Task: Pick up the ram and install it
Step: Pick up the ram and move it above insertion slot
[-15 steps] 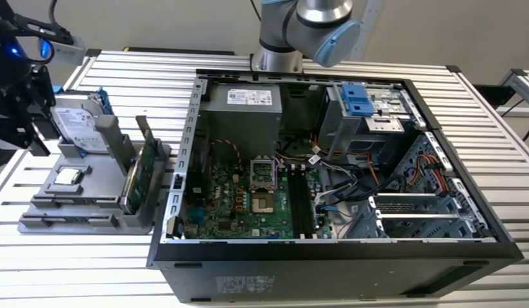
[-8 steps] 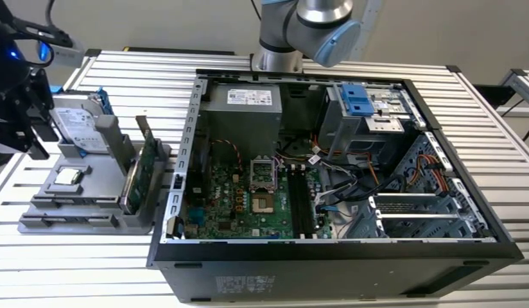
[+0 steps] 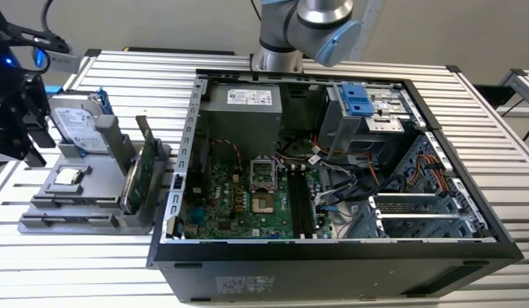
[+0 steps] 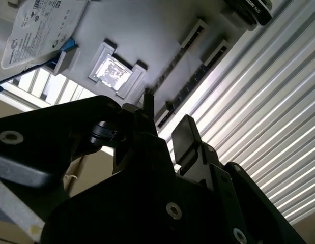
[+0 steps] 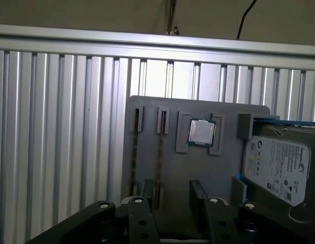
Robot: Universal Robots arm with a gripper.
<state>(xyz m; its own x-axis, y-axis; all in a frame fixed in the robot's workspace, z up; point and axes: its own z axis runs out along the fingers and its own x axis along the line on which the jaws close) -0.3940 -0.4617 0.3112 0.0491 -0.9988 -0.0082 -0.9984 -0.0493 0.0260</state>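
Observation:
The ram (image 5: 160,152) is a thin dark stick standing edge-on in a long slot of the grey tray (image 5: 198,168). A second stick like it (image 5: 133,152) stands in the neighbouring slot. In the second wrist view the same sticks (image 4: 173,65) show as dotted lines in the tray (image 4: 147,30). My gripper (image 5: 172,197) hovers above the tray with its black fingers (image 5: 198,195) apart and nothing between them, off to one side of the slots. The second wrist view also shows the gripper (image 4: 166,112) open. In the exterior view the gripper (image 3: 9,122) hangs at the left, over the tray (image 3: 85,224).
On the tray are a silver processor chip (image 5: 202,132), a hard drive (image 5: 277,165) and an upright green card (image 3: 134,176). The open computer case (image 3: 333,256) stands on the ribbed table (image 3: 76,269), its motherboard (image 3: 247,205) and long memory slots (image 3: 303,199) exposed. The arm's base (image 3: 286,38) is behind the case.

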